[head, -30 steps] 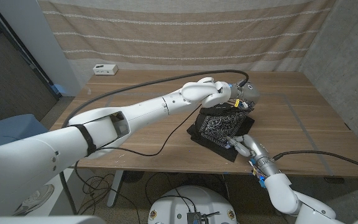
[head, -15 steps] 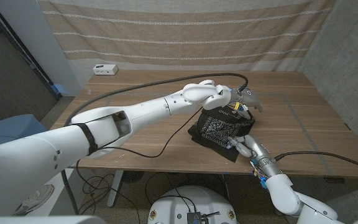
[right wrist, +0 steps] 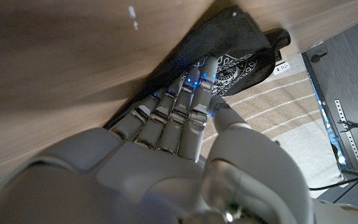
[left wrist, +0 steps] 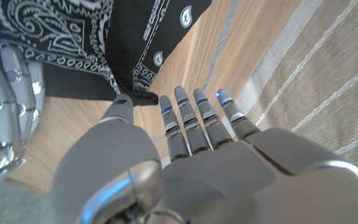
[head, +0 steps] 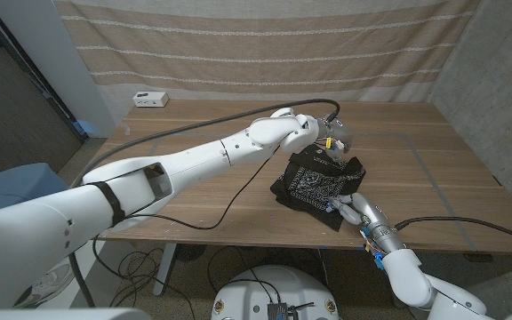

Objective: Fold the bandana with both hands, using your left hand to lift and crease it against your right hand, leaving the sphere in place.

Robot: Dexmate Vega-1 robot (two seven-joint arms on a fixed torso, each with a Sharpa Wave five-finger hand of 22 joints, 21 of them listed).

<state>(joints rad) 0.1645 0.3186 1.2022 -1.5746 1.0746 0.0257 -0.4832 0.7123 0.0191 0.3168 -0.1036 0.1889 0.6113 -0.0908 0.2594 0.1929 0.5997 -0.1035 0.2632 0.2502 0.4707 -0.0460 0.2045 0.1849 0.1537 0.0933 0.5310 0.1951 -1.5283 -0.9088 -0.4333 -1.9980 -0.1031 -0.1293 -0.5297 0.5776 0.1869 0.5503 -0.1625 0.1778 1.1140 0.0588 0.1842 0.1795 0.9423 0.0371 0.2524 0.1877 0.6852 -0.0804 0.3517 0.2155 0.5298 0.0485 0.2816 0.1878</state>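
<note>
Not pinched by left hand (head: 330,142), bandana (head: 314,185) (right hand (head: 349,208) on it).

The left arm (head: 185,160) is big, white and smooth, with a black band and a black cable running along it. The left hand (left wrist: 185,168) is grey metal, and its fingers (left wrist: 185,121) have little blue lights. The right hand (right wrist: 166,149) looks the same, grey with blue lights.
</note>
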